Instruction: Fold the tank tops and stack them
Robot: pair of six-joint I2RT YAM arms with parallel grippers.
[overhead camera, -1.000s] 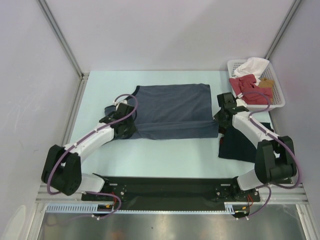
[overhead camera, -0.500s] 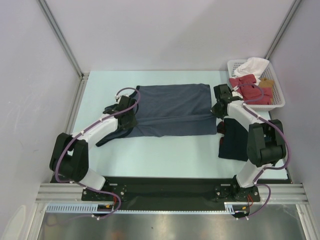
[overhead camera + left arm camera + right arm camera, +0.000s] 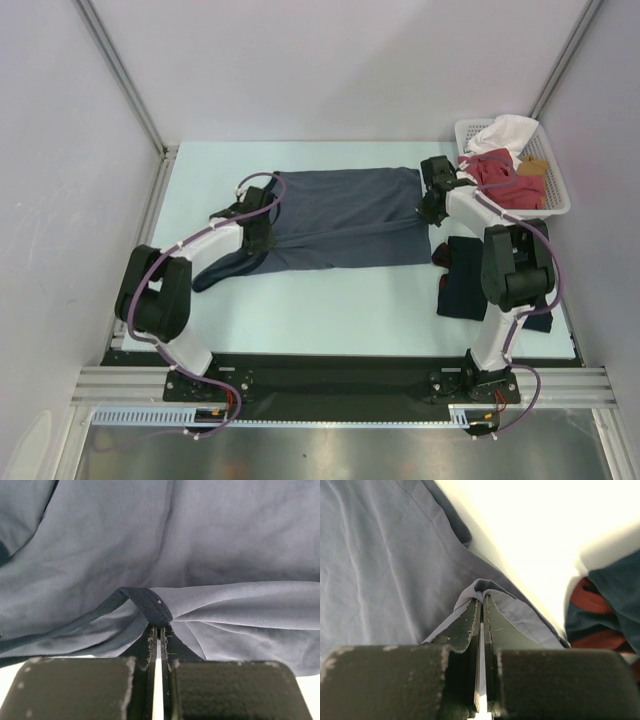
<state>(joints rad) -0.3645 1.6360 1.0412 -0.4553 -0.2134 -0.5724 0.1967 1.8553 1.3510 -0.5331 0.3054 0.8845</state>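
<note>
The slate-blue tank top (image 3: 345, 212) lies spread across the middle of the table, its near part lifted and folded over. My left gripper (image 3: 259, 214) is at its left end, shut on a dark strap edge (image 3: 152, 607). At the right end my right gripper (image 3: 432, 197) is shut on the hem (image 3: 482, 587). The dark navy tank top (image 3: 468, 280) lies folded near the right arm, and its reddish trim (image 3: 587, 600) shows in the right wrist view.
A white basket (image 3: 557, 205) stands at the back right with a red garment (image 3: 498, 175) and a white garment (image 3: 507, 130) in it. Grey walls and metal frame posts close off the table at the back and sides.
Both grippers have moved toward the back of the table with the near edge of the slate-blue top, drawing it over the rest of the cloth. The arms are stretched out further.
</note>
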